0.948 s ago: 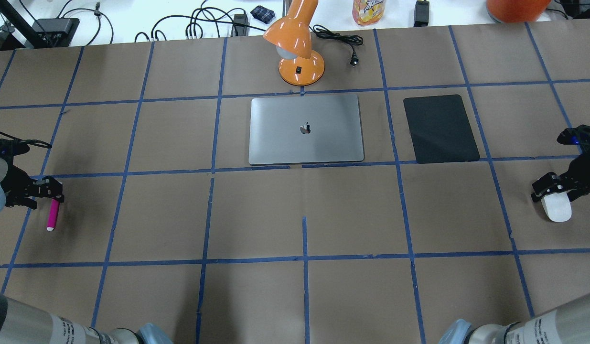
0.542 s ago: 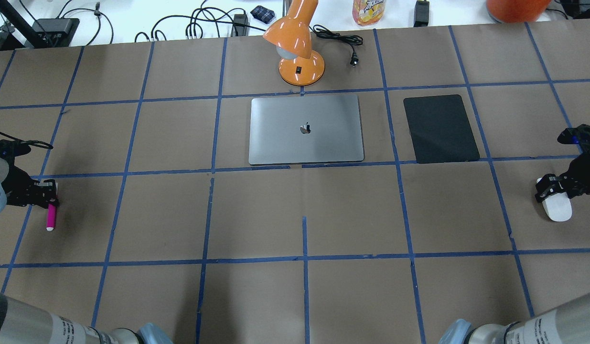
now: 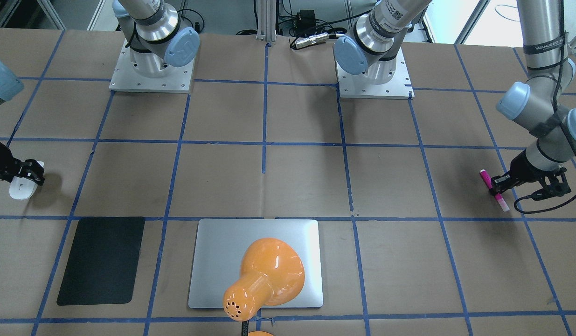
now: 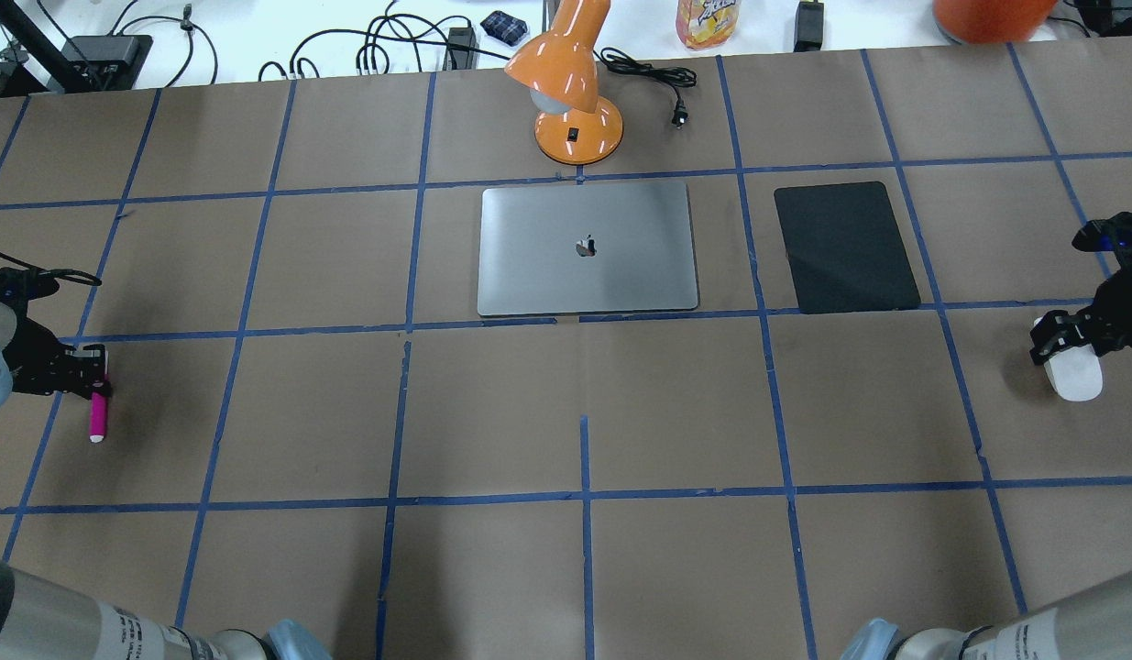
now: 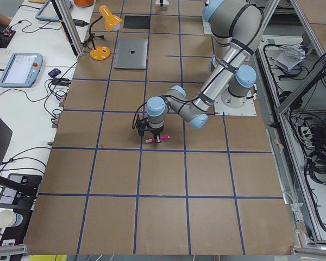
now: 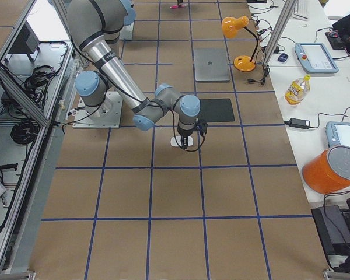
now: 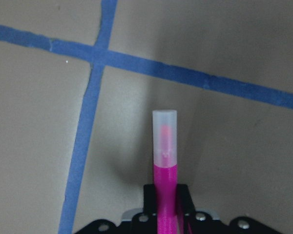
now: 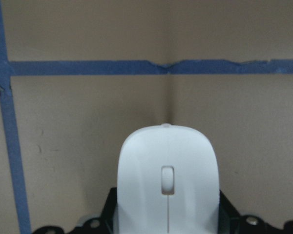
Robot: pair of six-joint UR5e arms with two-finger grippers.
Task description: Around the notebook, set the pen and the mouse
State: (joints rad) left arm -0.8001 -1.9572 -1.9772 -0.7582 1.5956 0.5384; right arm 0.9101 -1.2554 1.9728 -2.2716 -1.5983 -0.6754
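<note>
Since 0.9 s ago both jaws closed: left gripper (image 4: pixel 98 374) pinched the pen (image 4: pixel 97 417) well left of the notebook (image 4: pixel 587 247), and right gripper (image 4: pixel 1065 353) clamped the mouse (image 4: pixel 1074 378) well right of it, which had shifted slightly.

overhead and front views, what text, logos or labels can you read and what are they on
Apple logo, no words: on the notebook.
Label on the yellow bottle: too blurred to read.
White lettering on the black band of the left arm: too small to read.
Print on the arm sticker: too small to read.
The pen and the mouse: no text.
</note>
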